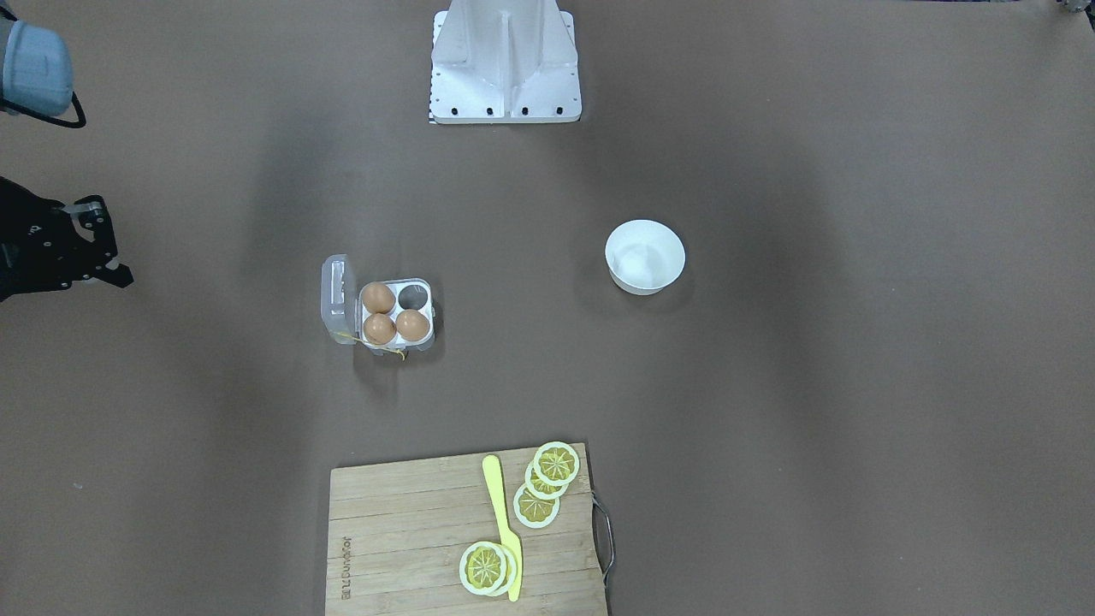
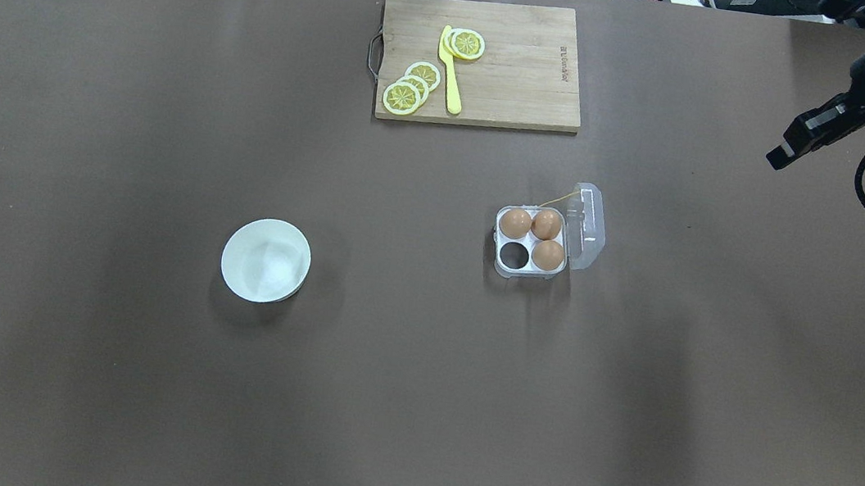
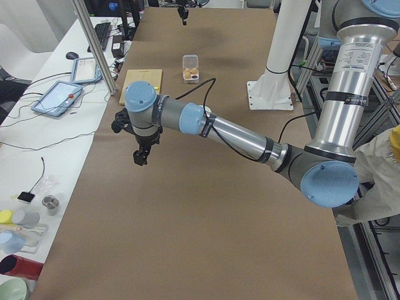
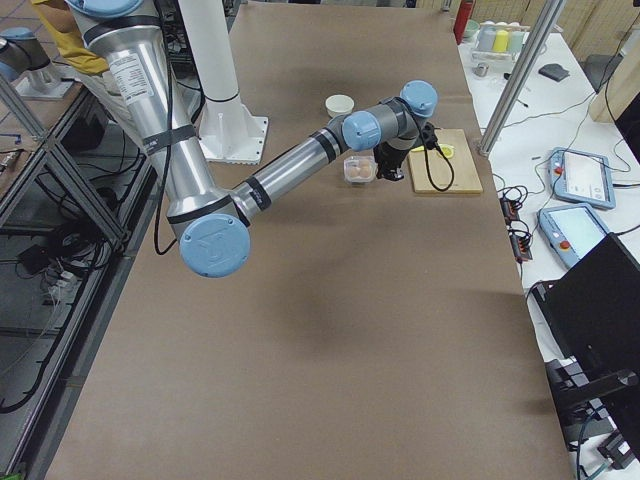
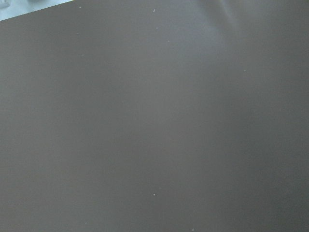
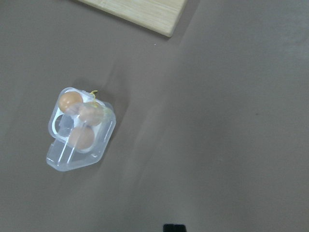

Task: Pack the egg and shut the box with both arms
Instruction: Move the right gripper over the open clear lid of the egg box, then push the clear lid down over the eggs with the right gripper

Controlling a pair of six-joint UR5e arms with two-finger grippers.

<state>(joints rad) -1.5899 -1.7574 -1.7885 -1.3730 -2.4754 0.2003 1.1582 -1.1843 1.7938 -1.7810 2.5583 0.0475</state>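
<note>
Clear-plastic egg box [image 1: 414, 297] sits in the middle of the brown table [image 1: 813, 445], hinged lid [image 1: 336, 295] thrown open. Three light-brown eggs [image 1: 379, 328] are seated, and the fourth cell, on the robot's near left, is empty. No loose brown egg shows, and what lies in the white bowl [image 1: 665, 248] is too pale to make out. The right gripper [image 1: 120, 274] hangs over the table to the right of the box, its fingers apparently pressed together on nothing. The left gripper [image 3: 140, 156] appears only from the side camera, far from the box, and whether it is spread cannot be told. An egg is likely light, smooth and brittle, best pinched gently across its narrow middle. The thin box looks light and prone to skid: steady its base with one gripper and take the lid by its free edge, opposite the hinge.
</note>
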